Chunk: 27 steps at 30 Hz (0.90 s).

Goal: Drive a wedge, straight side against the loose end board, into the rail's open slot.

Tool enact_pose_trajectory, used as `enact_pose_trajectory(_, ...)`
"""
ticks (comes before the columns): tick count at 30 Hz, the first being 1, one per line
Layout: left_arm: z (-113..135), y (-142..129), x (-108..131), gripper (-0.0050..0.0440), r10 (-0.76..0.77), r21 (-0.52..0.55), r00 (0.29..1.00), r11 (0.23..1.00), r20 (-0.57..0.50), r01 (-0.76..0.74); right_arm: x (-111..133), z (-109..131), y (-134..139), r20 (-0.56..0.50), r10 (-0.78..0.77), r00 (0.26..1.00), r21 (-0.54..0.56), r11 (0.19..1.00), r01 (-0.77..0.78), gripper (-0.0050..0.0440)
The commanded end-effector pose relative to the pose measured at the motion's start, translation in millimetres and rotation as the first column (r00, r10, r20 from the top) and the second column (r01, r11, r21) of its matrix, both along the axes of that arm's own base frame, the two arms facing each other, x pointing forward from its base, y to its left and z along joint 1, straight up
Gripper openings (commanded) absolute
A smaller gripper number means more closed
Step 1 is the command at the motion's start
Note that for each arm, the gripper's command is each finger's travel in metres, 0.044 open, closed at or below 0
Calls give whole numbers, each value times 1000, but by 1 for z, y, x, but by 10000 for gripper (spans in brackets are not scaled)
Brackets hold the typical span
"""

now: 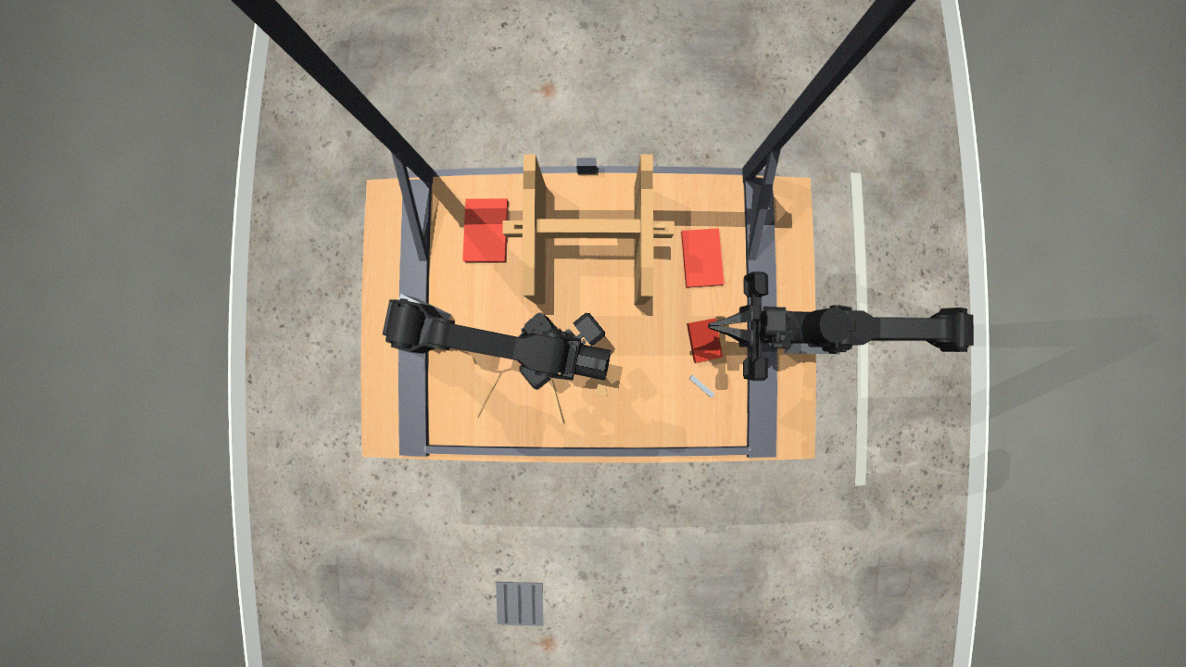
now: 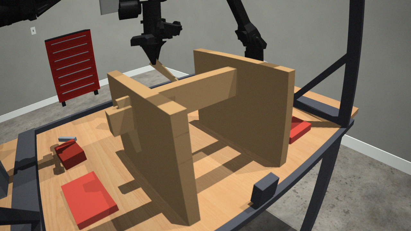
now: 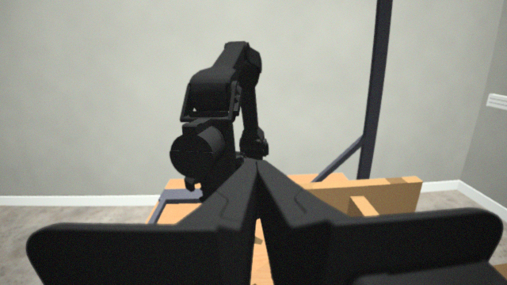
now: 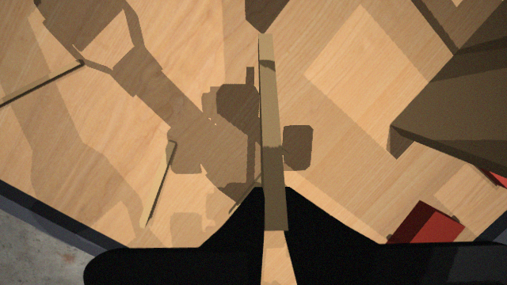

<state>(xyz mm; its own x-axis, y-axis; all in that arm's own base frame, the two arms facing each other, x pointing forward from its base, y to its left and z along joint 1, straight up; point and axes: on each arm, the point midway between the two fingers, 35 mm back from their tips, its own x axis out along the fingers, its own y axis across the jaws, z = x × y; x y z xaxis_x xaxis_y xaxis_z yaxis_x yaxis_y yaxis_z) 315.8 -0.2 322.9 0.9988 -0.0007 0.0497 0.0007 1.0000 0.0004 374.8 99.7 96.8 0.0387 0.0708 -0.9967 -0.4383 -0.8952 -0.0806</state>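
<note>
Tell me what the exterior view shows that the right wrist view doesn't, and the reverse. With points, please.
Exterior only: the red drawer cabinet (image 2: pixel 72 65) and the pale blue bar (image 1: pixel 700 386) (image 2: pixel 66 139).
Right wrist only: two slim wooden pieces (image 1: pixel 489 395) (image 4: pixel 41 84) lying on the table.
Both: the gripped wedge (image 2: pixel 163 70) (image 4: pixel 271 119), the small red block (image 1: pixel 704 348) (image 2: pixel 68 152) (image 4: pixel 440 227) and the end board nearest it (image 1: pixel 646 189) (image 2: pixel 161 149) (image 3: pixel 392 202) (image 4: pixel 459 99).
</note>
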Motion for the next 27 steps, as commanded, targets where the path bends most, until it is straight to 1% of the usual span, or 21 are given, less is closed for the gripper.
enact_pose_trajectory(1, 13, 0, -1, -50, -1, 0, 1000, 1000, 28, 1, 2, 47, 40, 151, 128, 980, -53, 991, -122, 10)
enact_pose_trajectory(3, 13, 0, -1, -50, -1, 0, 1000, 1000, 28, 1, 2, 47, 40, 151, 128, 980, -53, 991, -122, 10)
enact_pose_trajectory(4, 13, 0, -1, -50, -1, 0, 1000, 1000, 28, 1, 2, 39, 38, 132, 126, 983, -62, 991, -118, 10)
enact_pose_trajectory(5, 13, 0, -1, -50, -1, 0, 1000, 1000, 28, 1, 0, 53, 46, 171, 150, 974, -61, 988, -141, 10)
enact_pose_trajectory(6, 13, 0, -1, -50, -1, 0, 1000, 1000, 28, 1, -2, 58, 53, 188, 171, 967, -69, 985, -161, 10)
enact_pose_trajectory(7, 13, 0, -1, -50, -1, 0, 1000, 1000, 28, 1, -6, 70, 66, 229, 208, 951, -80, 978, -195, 10)
enact_pose_trajectory(9, 13, 0, -1, -50, -1, 0, 1000, 1000, 28, 1, -11, 77, 77, 252, 248, 935, -105, 968, -228, 10)
enact_pose_trajectory(11, 13, 0, -1, -50, -1, 0, 1000, 1000, 28, 1, -17, 92, 93, 300, 288, 909, -115, 957, -265, 10)
enact_pose_trajectory(18, 13, 0, -1, -50, -1, 0, 1000, 1000, 28, 1, -52, 139, 145, 431, 437, 790, -188, 899, -396, 10)
enact_pose_trajectory(20, 13, 0, -1, -50, -1, 0, 1000, 1000, 28, 1, -52, 139, 145, 431, 437, 790, -188, 899, -396, 10)
enact_pose_trajectory(21, 13, 0, -1, -50, -1, 0, 1000, 1000, 28, 1, -48, 128, 142, 404, 436, 805, -198, 900, -388, 10)
enact_pose_trajectory(22, 13, 0, -1, -50, -1, 0, 1000, 1000, 28, 1, -55, 143, 147, 442, 444, 779, -191, 895, -402, 10)
enact_pose_trajectory(23, 13, 0, -1, -50, -1, 0, 1000, 1000, 28, 1, -59, 147, 152, 452, 458, 766, -198, 888, -414, 10)
enact_pose_trajectory(24, 13, 0, -1, -50, -1, 0, 1000, 1000, 28, 1, -71, 162, 162, 494, 478, 726, -201, 876, -439, 10)
enact_pose_trajectory(27, 13, 0, -1, -50, -1, 0, 1000, 1000, 28, 1, -91, 185, 180, 551, 516, 656, -227, 849, -477, 10)
